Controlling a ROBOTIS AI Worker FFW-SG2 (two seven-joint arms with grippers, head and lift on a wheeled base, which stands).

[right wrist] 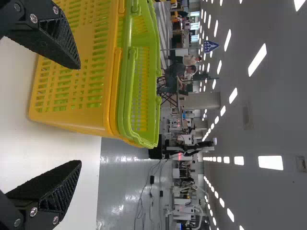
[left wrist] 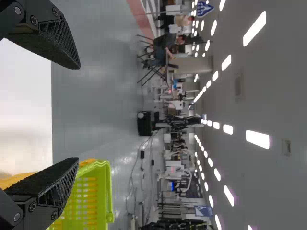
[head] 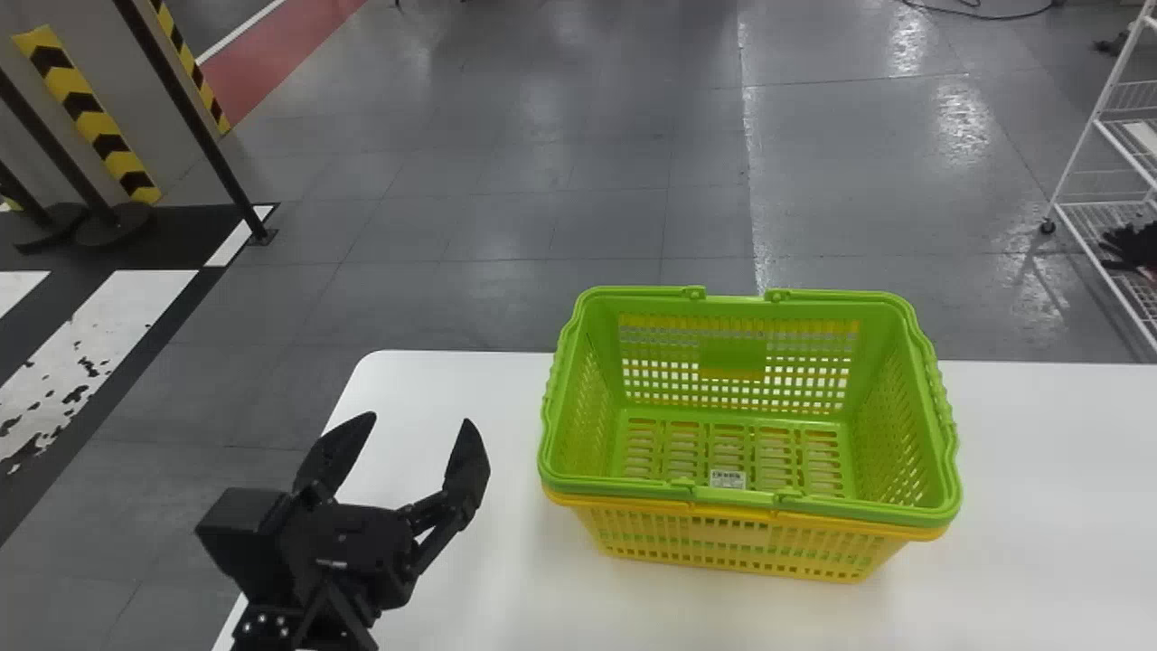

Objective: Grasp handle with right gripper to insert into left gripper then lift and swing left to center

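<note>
My left gripper [head: 414,436] stands open over the table's left part, left of the baskets in the head view. In the left wrist view that gripper [left wrist: 79,112] has nothing between its spread fingers. A green basket [head: 734,515] sits nested in a yellow basket [head: 723,540], upright on the white table, its handles folded down along the rim. In the right wrist view my right gripper [right wrist: 80,115] is open, near the yellow basket [right wrist: 72,91] and the green basket [right wrist: 125,96], not holding either.
The white table [head: 1039,470] carries the baskets near its far edge. Beyond it lies grey floor, with a white wire rack [head: 1107,127] at the right and black posts [head: 194,117] at the left.
</note>
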